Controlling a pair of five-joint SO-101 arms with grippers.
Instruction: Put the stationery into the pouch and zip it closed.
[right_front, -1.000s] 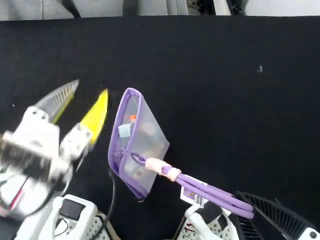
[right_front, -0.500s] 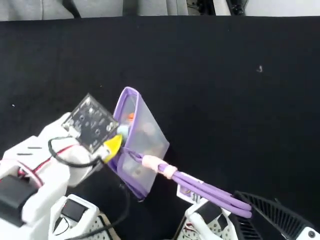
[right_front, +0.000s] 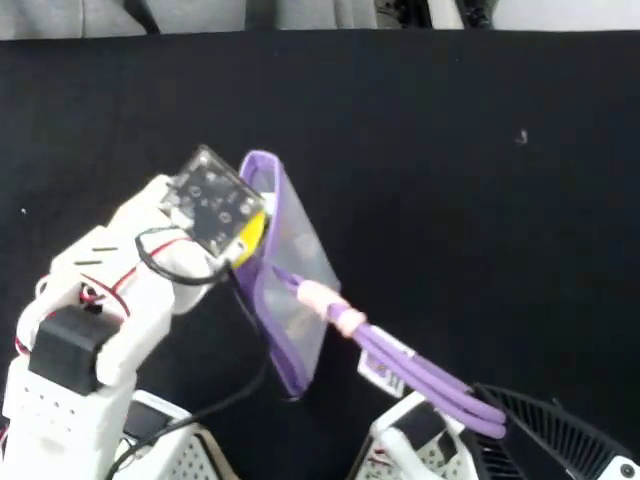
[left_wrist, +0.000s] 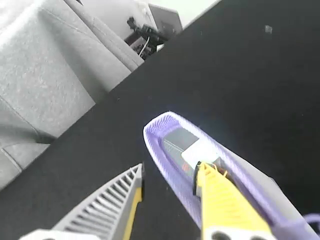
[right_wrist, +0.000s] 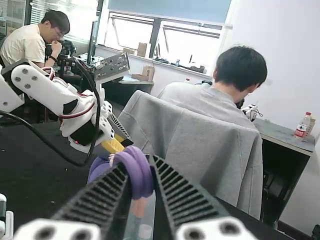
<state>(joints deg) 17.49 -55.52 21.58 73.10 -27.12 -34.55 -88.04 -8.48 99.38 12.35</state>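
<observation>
I see stationery (left_wrist: 187, 147) inside the pouch (right_front: 290, 270); my right gripper (right_wrist: 139, 170) clamps its strap (right_front: 420, 375); my left gripper (left_wrist: 170, 170) gapes at the mouth; I judge only zipping is left.

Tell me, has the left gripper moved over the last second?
Yes. The left gripper swung right across the black table to the pouch mouth.

Mouth of pouch (right_front: 300, 240): partly blocked by the left gripper (left_wrist: 170, 169).
Near side: crossed by the strap (right_front: 425, 377).
Far table (right_front: 480, 180): wide room is found.
</observation>
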